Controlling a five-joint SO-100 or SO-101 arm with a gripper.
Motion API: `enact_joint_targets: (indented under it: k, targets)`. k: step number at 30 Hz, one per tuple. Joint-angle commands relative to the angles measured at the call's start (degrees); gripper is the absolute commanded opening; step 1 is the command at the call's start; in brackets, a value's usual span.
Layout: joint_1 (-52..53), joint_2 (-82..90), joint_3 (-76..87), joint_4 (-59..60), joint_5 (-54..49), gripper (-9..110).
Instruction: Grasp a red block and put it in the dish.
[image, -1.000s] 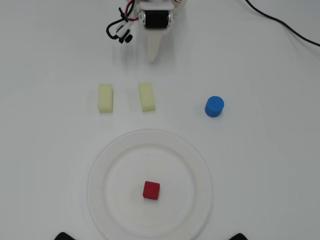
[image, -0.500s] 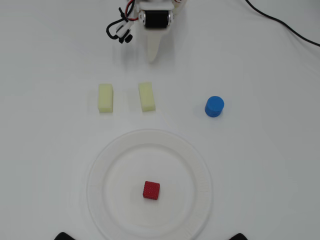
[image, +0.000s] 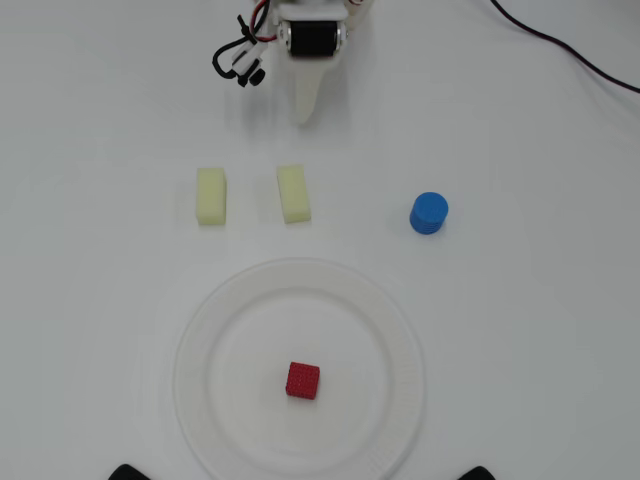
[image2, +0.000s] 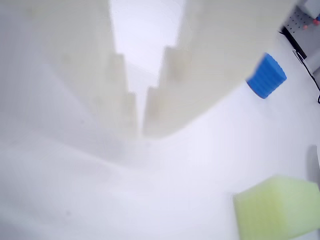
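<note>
Only the overhead view shows the red block, lying inside the dish just below its centre, well apart from the jaws at 12 o'clock. The wrist view shows the jaws nearly closed on nothing, a blue cylinder at 2 o'clock, and a pale yellow block cut off at 5 o'clock on the tabletop.

White counter carrying dish at 6 o'clock, two pale yellow blocks centrally, blue cylinder toward 3 o'clock.
</note>
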Motion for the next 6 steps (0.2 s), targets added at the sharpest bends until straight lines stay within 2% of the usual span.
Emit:
enact_joint_targets:
  k: [1,6]
  targets:
    - [0.0,10.1,6.2,1.0,0.1,0]
    - [0.0,10.1,6.2,1.0,0.1,0]
